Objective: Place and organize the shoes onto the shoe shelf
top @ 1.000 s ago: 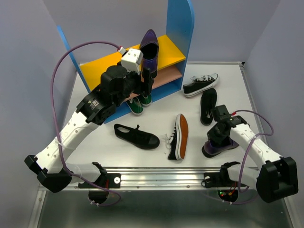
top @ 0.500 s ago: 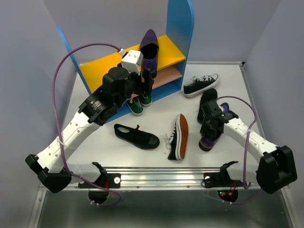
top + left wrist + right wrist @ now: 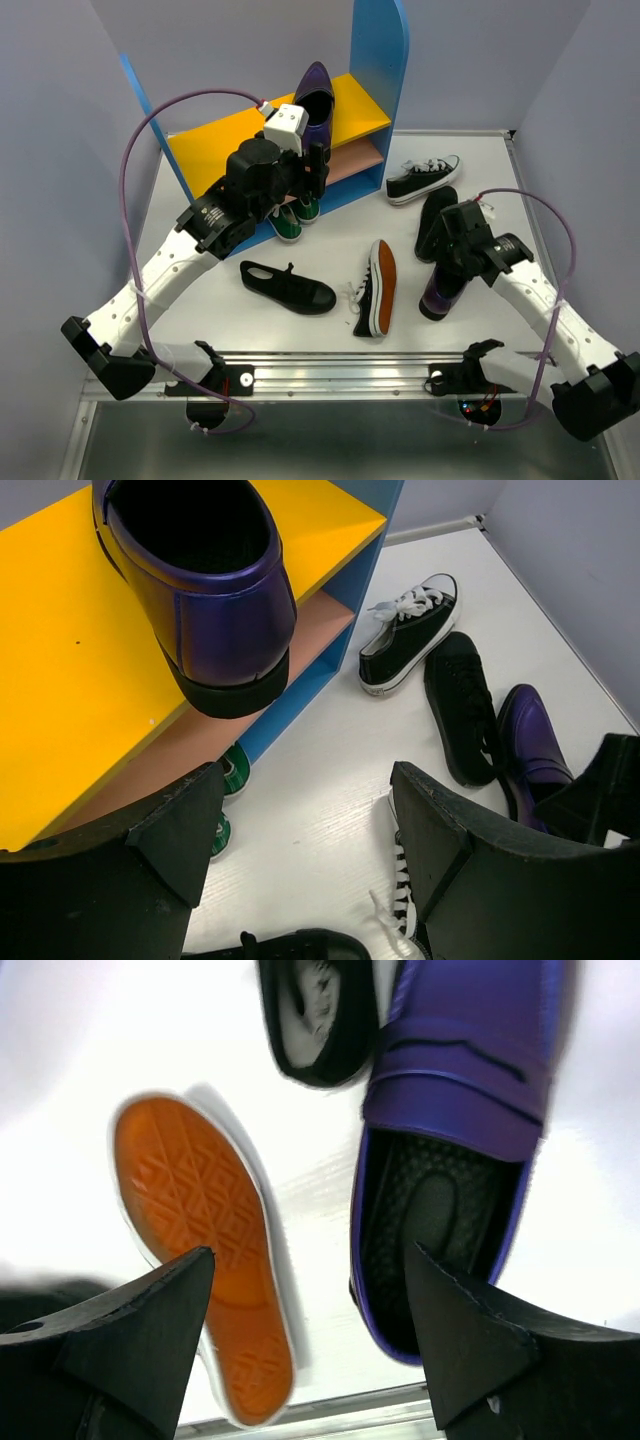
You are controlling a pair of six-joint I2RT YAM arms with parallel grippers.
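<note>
On the shoe shelf's yellow top board (image 3: pixel 210 140) stands one glossy purple loafer (image 3: pixel 318 100), heel overhanging the front edge (image 3: pixel 200 590). My left gripper (image 3: pixel 312 178) hovers open and empty just in front of that heel (image 3: pixel 305 830). A second purple loafer (image 3: pixel 443 290) lies on the table at the right. My right gripper (image 3: pixel 447 255) hangs open above it. In the right wrist view the gripper (image 3: pixel 310 1300) spans the gap between the loafer's opening (image 3: pixel 430 1230) and the orange outsole (image 3: pixel 200 1240) of a sneaker on its side, holding nothing.
Green sneakers (image 3: pixel 290 220) stick out from under the shelf's tan lower board (image 3: pixel 290 650). A black slip-on (image 3: pixel 288 285) lies front centre, another (image 3: pixel 435 220) beside the purple loafer. An upright black lace-up sneaker (image 3: pixel 422 178) sits by the tall blue side panel (image 3: pixel 378 60).
My right gripper has swung the purple loafer round to point away from me, then opened and let it go, rising a little. The left arm barely shifted.
</note>
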